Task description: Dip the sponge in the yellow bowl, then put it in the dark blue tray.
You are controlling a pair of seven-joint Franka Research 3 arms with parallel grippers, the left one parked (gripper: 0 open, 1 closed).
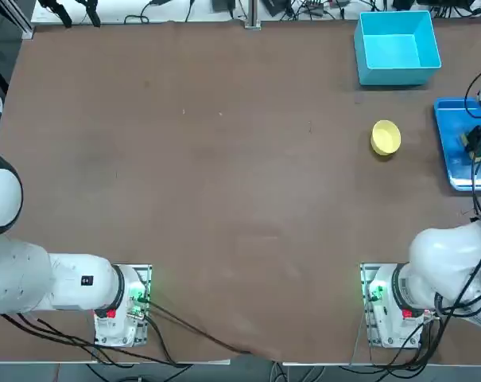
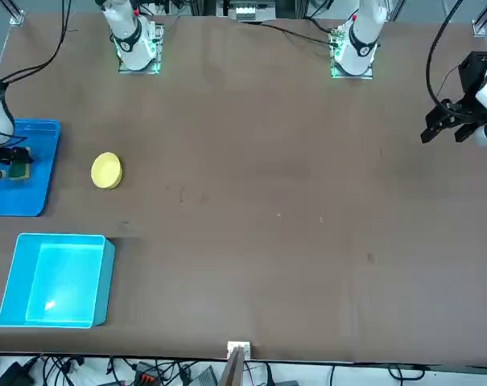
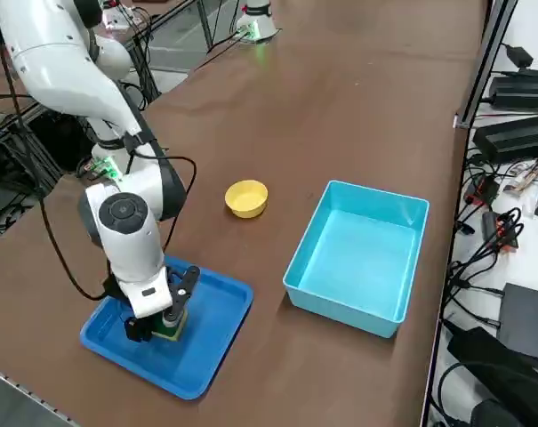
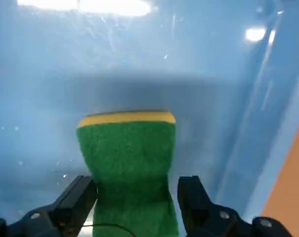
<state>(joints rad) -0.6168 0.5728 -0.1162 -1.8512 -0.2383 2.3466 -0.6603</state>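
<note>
Right wrist view, late stage of the task: the sponge (image 4: 127, 163), green layer up over its yellow base, lies on the floor of the dark blue tray (image 4: 50, 64), and the two fingers of the right gripper (image 4: 137, 205) stand apart on either side of it with a sliver of daylight between each pad and the green flank, so the grip reads as released rather than holding. From the right side of the table, the same gripper (image 3: 160, 322) hangs low over the tray (image 3: 217, 331), with the sponge (image 3: 172, 327) showing just beneath it near the tray's middle. Seen from overhead, the yellow bowl (image 1: 385, 137) sits well apart on the brown table (image 1: 224, 175), between the tray (image 1: 451, 131) and the open middle of the table, upright and unattended; the light cyan box (image 1: 397, 46) beyond it plays no part. Whether the sponge is wet from a dip cannot be told from its surface. Judged by position alone, the placement is done: the sponge rests inside the tray's low rim. What appears left is only for the arm to lift clear without dragging the sponge along.
</note>
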